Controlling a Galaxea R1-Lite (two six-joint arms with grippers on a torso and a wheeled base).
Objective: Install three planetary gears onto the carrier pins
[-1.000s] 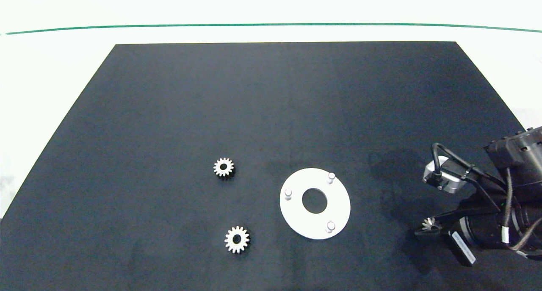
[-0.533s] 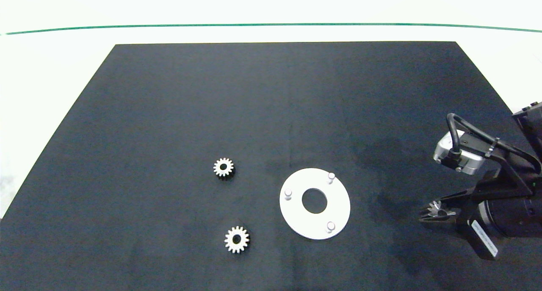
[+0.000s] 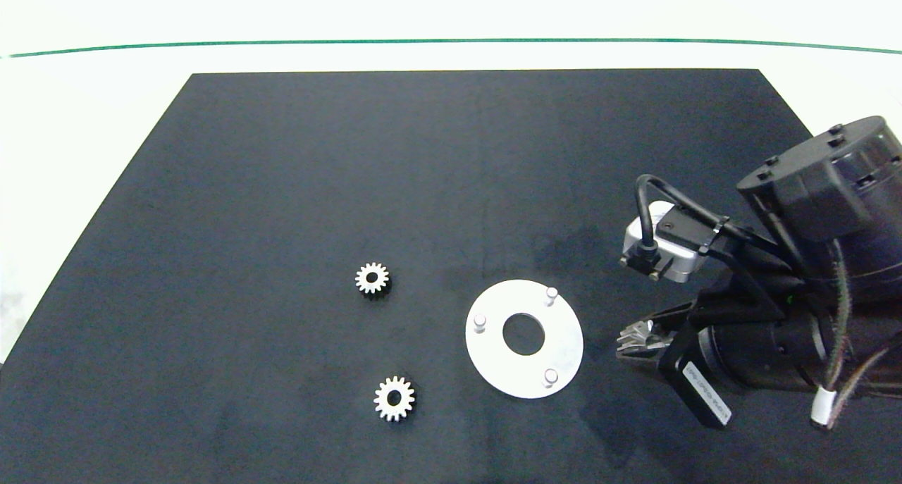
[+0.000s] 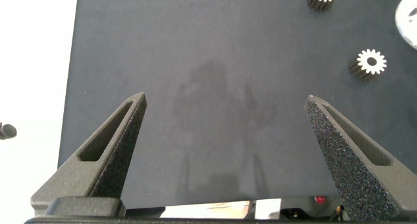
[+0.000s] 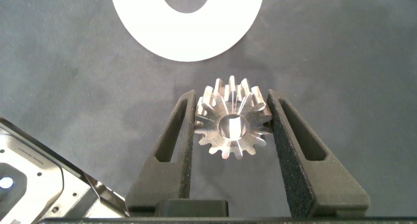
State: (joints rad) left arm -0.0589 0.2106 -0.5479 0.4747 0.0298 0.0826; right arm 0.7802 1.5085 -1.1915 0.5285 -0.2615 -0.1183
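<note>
On the black mat [image 3: 451, 174], 2 gears [image 3: 372, 279] lie flat. A third gear [image 5: 229, 125] is clamped by the right gripper [image 5: 229, 129] beside the white disc [image 3: 564, 343]. The left gripper [image 4: 225, 129] is held wide apart.

A dark mat on a pale tabletop under even light.

A large black mat [image 3: 394, 188] lay flat on a white table [image 3: 84, 96], covering most of it and leaving a pale margin along the far side and the left. A thin green line [image 3: 451, 41] ran across the white surface beyond the mat's far edge. The light was bright and diffuse, washing the white nearly featureless, while soft, faint shadows fell on the mat's matte, slightly textured surface.
</note>
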